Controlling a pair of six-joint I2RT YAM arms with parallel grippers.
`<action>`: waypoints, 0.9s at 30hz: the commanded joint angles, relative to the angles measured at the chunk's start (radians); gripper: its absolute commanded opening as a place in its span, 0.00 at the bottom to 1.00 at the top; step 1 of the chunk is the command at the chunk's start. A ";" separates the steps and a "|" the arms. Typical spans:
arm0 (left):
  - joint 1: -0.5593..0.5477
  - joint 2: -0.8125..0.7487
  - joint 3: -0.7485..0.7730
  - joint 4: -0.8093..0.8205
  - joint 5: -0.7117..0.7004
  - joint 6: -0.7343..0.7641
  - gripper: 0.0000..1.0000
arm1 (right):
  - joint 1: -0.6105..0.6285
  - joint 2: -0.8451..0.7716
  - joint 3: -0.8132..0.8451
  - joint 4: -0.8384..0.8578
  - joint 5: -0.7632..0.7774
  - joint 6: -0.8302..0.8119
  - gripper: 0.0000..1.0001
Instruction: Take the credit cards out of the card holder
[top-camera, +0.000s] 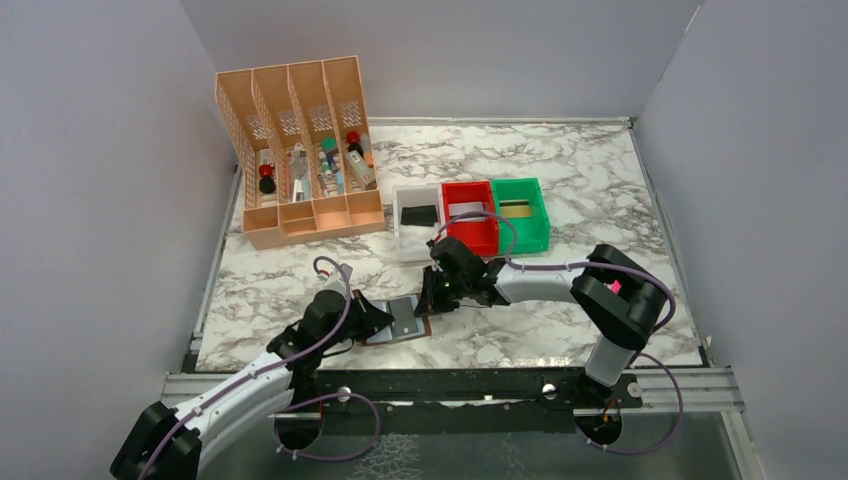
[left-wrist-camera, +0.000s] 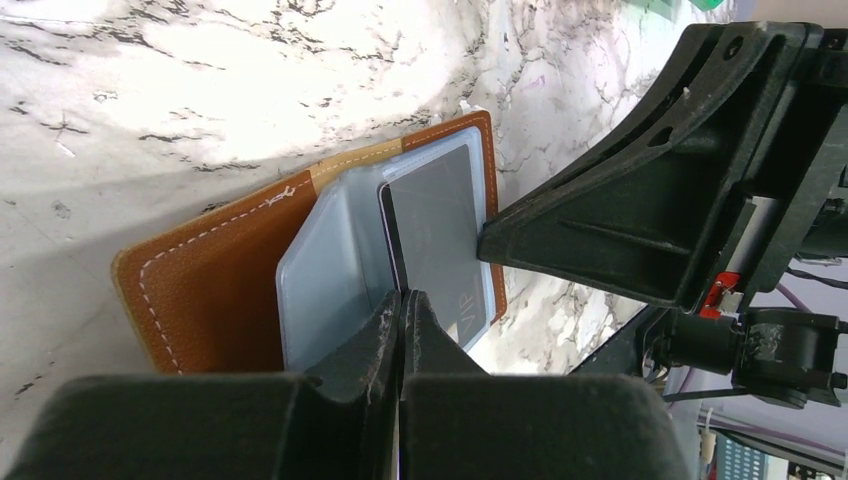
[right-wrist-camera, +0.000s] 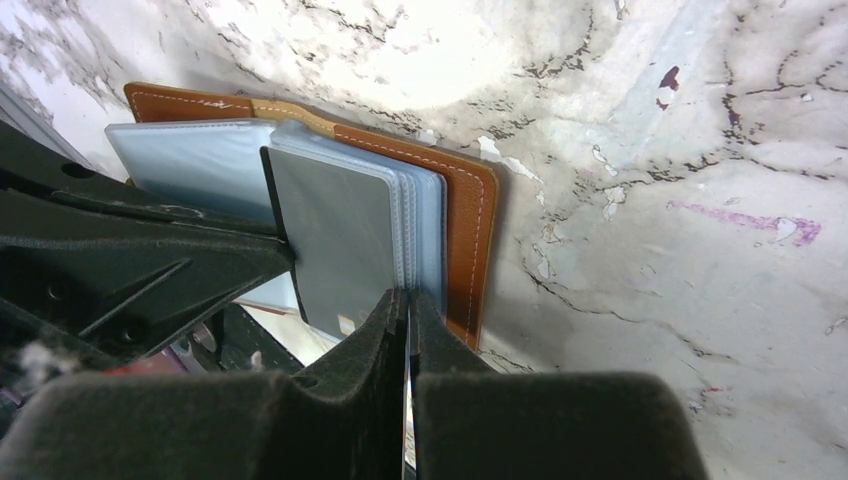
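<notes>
Card holder (top-camera: 405, 322) lay open at 6 o'clock on marble table (top-camera: 580, 190), dark credit card (right-wrist-camera: 335, 240) in sleeve. L gripper (left-wrist-camera: 403, 297) at holder's 9 o'clock, R gripper (right-wrist-camera: 408, 297) at 3 o'clock; both w/ fingers pressed together, clamping sleeve edges.

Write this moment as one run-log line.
card holder open on marble table | credit card inside clear sleeve | left fingers shut on card holder | right fingers shut on card holder
</notes>
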 joint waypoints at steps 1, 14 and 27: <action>0.003 -0.060 -0.009 -0.087 -0.026 0.006 0.00 | 0.004 0.066 -0.025 -0.107 0.121 -0.017 0.07; 0.003 -0.082 0.020 -0.226 -0.075 0.050 0.00 | 0.004 0.056 -0.023 -0.118 0.137 -0.015 0.07; 0.004 -0.123 0.076 -0.391 -0.151 0.042 0.00 | 0.004 0.045 -0.014 -0.135 0.149 -0.026 0.07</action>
